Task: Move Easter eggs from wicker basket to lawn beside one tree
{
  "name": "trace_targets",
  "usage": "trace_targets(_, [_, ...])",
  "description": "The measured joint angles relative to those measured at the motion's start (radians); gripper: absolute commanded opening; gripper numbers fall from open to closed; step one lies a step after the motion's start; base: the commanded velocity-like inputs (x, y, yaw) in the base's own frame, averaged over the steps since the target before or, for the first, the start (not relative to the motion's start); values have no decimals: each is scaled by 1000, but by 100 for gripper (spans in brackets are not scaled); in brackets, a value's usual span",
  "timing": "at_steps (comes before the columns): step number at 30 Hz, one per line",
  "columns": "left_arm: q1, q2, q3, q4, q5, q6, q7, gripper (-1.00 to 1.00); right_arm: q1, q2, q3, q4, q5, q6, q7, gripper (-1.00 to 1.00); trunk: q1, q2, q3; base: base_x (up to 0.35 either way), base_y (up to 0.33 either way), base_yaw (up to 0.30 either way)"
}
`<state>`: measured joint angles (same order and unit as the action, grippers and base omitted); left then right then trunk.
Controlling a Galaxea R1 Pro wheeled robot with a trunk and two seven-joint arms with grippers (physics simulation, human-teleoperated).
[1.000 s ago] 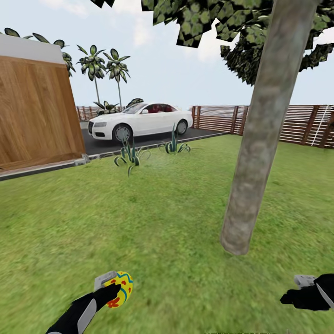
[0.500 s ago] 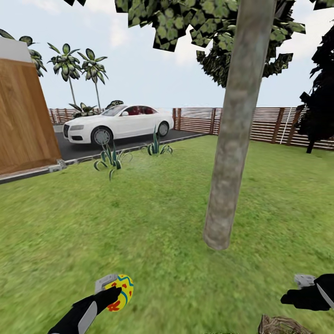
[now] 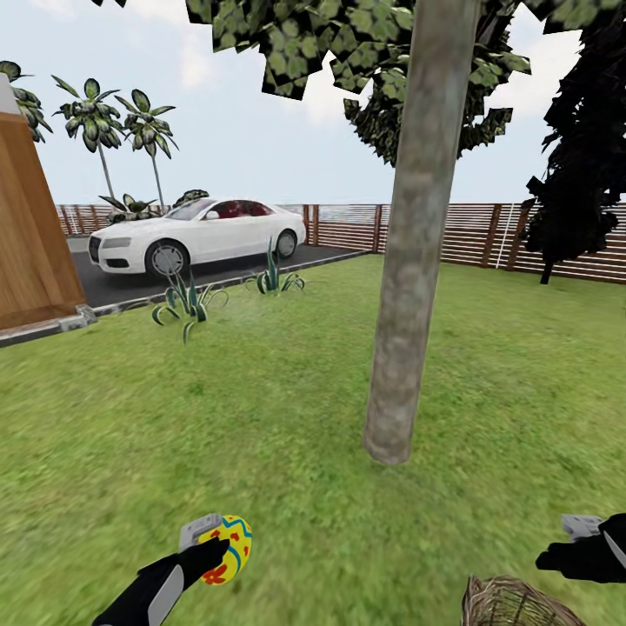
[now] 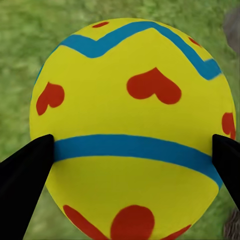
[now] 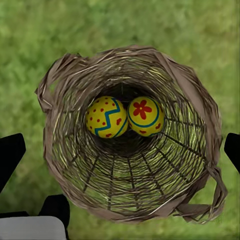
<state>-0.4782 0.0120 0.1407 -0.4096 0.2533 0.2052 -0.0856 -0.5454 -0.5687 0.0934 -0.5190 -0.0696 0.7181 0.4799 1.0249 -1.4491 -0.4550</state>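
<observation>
Left pincer (image 3: 215,549) is clamped on one Easter egg (image 3: 228,548), a finger (image 4: 25,172) on each flank at its widest girth, held low over the lawn (image 3: 261,391) near me and left of the tree (image 3: 396,348). My worry is the release — the egg's long axis runs roughly across the fingers, so if I let go from this height it may roll off across the flat grass away from the trunk. Right pincer (image 3: 556,556) hangs spread wide, holding nothing, straight over the wicker basket (image 5: 200,150), which stands upright near right of the tree, mouth up. Two eggs (image 5: 106,117) still lie touching side by side at its bottom — a careless dip could snag the woven rim and tip it.
</observation>
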Motion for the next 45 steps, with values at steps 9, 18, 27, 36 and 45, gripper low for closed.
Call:
trace_targets(9, [0, -2, 0, 0, 0, 0, 0, -100, 0, -14, 0, 2, 0, 0, 0, 100, 0, 0, 0, 0, 0, 0])
trace_targets(18, [0, -5, 0, 1, 2, 0, 0, -100, 0, -10, 3, 14, 0, -17, 34, 100, 0, 0, 0, 0, 0, 0])
trace_targets(27, [0, -7, 0, 21, 2, 0, 0, -100, 0, -8, 5, 14, 10, -13, 45, 100, -19, 35, 16, 0, 0, 0])
trace_targets(36, [0, -17, 1, 22, 0, 0, -1, -100, 0, -4, 6, 14, 10, -12, 40, 100, -27, 49, 22, 0, 0, 0])
trace_targets(45, [0, -18, 1, 22, 0, 0, -1, -100, 0, -7, 5, 13, 11, -10, 44, 100, 4, -7, -3, 0, 0, 0])
